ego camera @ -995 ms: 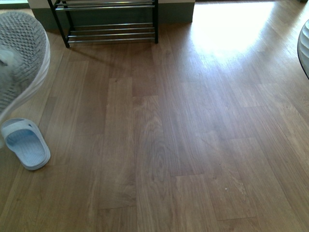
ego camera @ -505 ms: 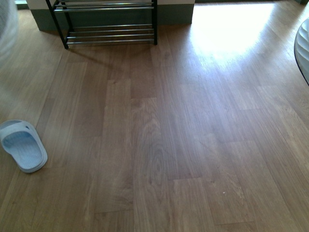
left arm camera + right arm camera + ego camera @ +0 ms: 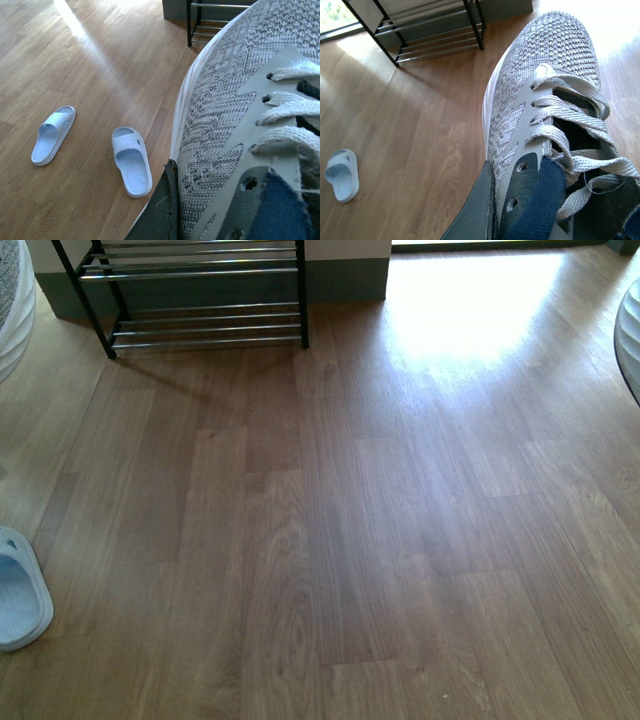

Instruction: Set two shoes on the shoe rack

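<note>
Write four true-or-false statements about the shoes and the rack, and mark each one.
1. The shoe rack has black uprights and shiny bars. True.
2. The nearer slide and the farther slide both lie sole-down on the floor. True.
3. The left sneaker sits on the shoe rack. False: the left fingers hold it above the floor, short of the rack.
4. The right sneaker has black laces. False: they are pale grey.

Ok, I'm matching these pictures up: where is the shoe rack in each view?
Front: shoe rack at top left.
Left wrist: shoe rack just past the held grey sneaker.
Right wrist: shoe rack beyond the other sneaker, also held.
Shared landmark: pale blue slide on the floor.
</note>
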Available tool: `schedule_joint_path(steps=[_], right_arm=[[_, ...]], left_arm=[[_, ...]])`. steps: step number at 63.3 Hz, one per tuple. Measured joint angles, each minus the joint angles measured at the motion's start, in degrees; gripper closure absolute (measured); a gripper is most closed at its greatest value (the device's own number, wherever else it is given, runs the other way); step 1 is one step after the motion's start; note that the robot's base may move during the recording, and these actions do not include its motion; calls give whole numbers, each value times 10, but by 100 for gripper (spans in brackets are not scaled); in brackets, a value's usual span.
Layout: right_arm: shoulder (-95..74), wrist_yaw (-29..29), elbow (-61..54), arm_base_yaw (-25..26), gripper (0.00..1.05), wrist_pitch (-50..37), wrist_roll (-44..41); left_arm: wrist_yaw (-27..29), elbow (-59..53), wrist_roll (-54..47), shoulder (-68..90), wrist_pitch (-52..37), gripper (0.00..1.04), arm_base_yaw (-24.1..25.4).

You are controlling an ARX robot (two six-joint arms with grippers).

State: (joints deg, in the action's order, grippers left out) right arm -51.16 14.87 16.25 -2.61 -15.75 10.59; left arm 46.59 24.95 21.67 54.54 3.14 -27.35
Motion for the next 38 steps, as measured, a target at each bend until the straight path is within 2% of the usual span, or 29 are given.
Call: schedule_joint_path(steps=[38], right_arm=[[0,0,0,0,103,0,0]], left_arm=[[0,0,0,0,0,103,0]])
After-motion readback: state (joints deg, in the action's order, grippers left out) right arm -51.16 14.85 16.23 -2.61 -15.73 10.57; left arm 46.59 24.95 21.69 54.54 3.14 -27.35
